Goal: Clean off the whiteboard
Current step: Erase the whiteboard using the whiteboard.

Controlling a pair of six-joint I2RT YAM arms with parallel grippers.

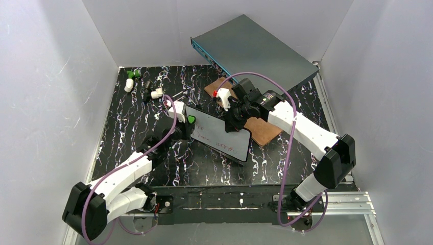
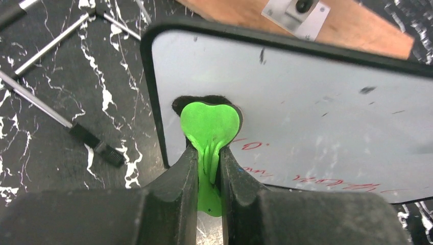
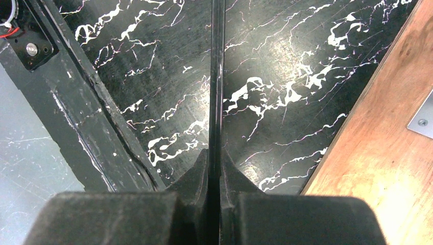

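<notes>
Black marbled table below, grey box leaning on the back wall at 1 o'clock, well clear of the action, and a plank lying at 3 o'clock under the right arm. Dead centre is the whiteboard, and here's the set-up: the right gripper has its jaws pressed on the board's rim at 12 o'clock. Its own camera looks straight down the thin black edge, a steadying grip, I'd say, so the board can't skid while it's rubbed. Whether the near edge sits on the table, I can't tell. The left gripper comes in from 9 o'clock, jaws pinching a green wiper by its stem, the broad head flat on the white face near the 10 o'clock corner. Red writing runs along the 6 o'clock edge, so by my reckoning there's plenty left to wipe. Small loose bits lie off at 11 o'clock, out of play.
</notes>
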